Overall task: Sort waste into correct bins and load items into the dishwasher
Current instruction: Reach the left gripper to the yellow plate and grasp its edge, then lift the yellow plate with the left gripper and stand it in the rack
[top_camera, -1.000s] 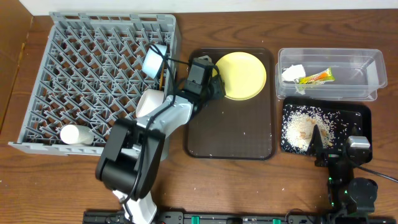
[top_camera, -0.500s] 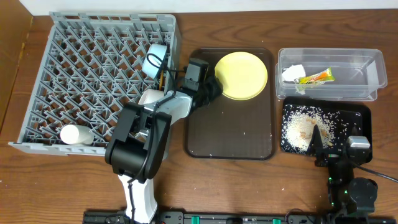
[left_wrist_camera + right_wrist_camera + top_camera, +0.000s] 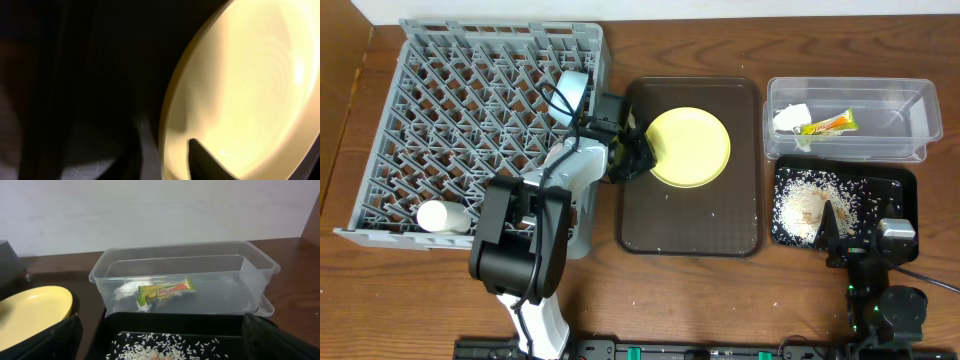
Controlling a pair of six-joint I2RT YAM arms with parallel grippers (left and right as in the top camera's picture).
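Gripping entry: left gripper (image 3: 638, 158), jaws still open around the left rim of the plate (image 3: 692, 147). The plate lies within the brown tray (image 3: 690, 235); whether lifted or resting, cannot tell.
Right gripper (image 3: 858, 230): jaws wide apart, at the near edge of the black tray (image 3: 892, 185), which holds rice (image 3: 810, 205).
Tub (image 3: 910, 100): wrapper (image 3: 830, 123), tissue (image 3: 790, 117).
Rack (image 3: 470, 110): blue bowl (image 3: 570, 95), cup (image 3: 442, 215).

left arm (image 3: 525, 240): black, silver-white links, black cable (image 3: 552, 92) | right arm (image 3: 885, 300): black, grey block | right hand (image 3: 161, 330): black
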